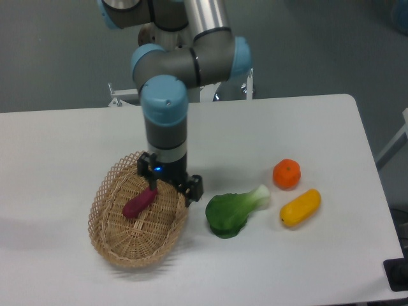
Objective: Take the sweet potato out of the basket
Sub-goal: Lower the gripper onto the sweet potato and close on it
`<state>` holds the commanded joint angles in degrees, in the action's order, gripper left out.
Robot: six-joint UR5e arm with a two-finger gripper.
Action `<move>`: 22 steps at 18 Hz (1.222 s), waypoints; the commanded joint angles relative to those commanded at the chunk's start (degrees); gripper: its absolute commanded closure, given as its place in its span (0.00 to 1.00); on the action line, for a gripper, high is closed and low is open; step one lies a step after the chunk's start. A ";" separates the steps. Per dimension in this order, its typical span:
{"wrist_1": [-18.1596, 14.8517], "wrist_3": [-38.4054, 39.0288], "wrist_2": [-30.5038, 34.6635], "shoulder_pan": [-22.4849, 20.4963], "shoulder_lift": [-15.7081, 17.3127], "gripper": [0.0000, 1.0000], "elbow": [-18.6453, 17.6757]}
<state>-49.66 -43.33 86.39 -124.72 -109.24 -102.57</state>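
Arm: a UR5e reaches down from the back of the tabletop point(76, 137), its tool point(153, 189) lowered over the upper right part of the basket point(105, 239).
Tool: the fingers are wide apart, well above the upper end of the sweet potato point(139, 202) and not touching it.
Sweet potato: reddish-purple, lying aslant inside the basket, upper end below the tool, lower end toward the basket's middle.
Basket: tan wicker, left of centre, near the front edge of the tabletop, with bare white surface to its left.
Edges: the basket's right rim sits just under the tool's black side block.
Neighbours: a green vegetable point(234, 211) lies just right of the basket; the round orange fruit point(287, 173) and yellow oblong vegetable point(301, 207) sit farther right, close to each other and well apart from the basket.
Hard to make out: possibly a small blue light on the wrist; the picture is soft.
Cut off: the arm's upper links run out of the top.
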 joint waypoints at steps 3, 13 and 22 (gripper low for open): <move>0.35 -0.87 0.09 1.67 -1.50 0.00 -0.52; 0.96 -3.34 1.67 4.49 -4.49 0.00 -1.58; 3.42 -3.52 3.51 5.63 -5.90 0.14 -1.58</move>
<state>-46.23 -46.85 89.91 -119.09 -115.14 -104.15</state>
